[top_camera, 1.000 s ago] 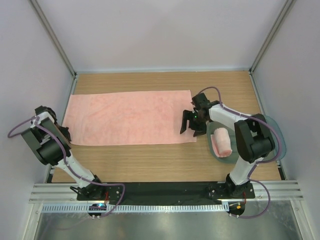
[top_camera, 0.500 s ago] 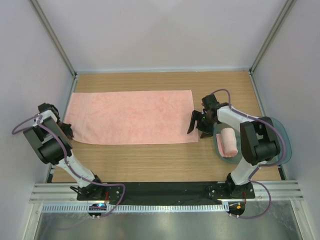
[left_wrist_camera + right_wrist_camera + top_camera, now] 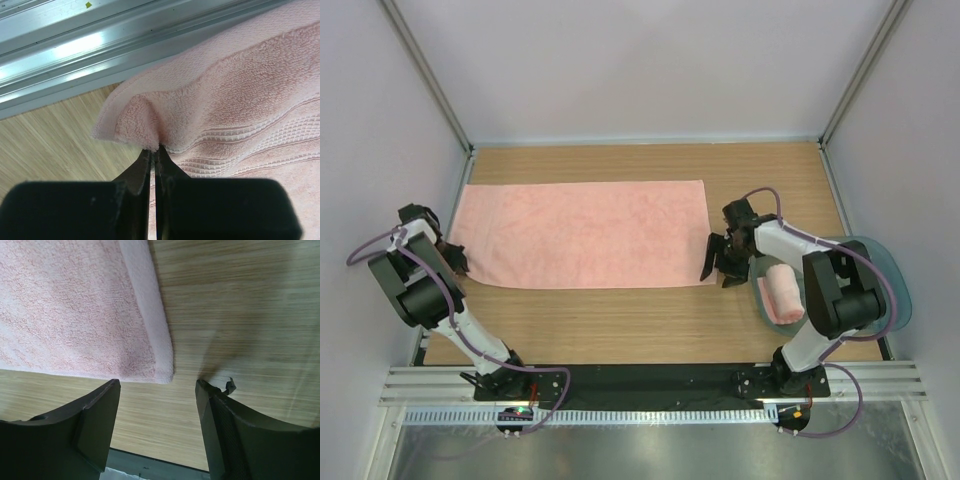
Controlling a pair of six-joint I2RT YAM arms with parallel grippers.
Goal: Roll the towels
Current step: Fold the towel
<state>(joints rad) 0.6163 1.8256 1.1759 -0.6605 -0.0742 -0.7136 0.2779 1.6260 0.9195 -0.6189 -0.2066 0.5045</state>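
Observation:
A long salmon-pink towel [image 3: 580,233] lies flat across the wooden table. My left gripper [image 3: 455,262] is shut on its near-left corner, and the left wrist view shows the cloth [image 3: 210,100] pinched into a small fold at the fingertips. My right gripper [image 3: 720,268] is open and empty just off the towel's near-right corner [image 3: 162,367], which lies flat between and beyond the fingers. A second pink towel [image 3: 783,292], rolled up, lies in the teal-grey tray [image 3: 885,290] at the right.
An aluminium rail [image 3: 100,50] runs along the table's left edge beside my left gripper. Grey walls enclose the table on three sides. Bare wood [image 3: 620,325] lies between the towel and the arm bases.
My right gripper has drawn back to the right and nearer, off the towel to its near-right corner. The tray with the rolled towel slid right. The left gripper shifted slightly.

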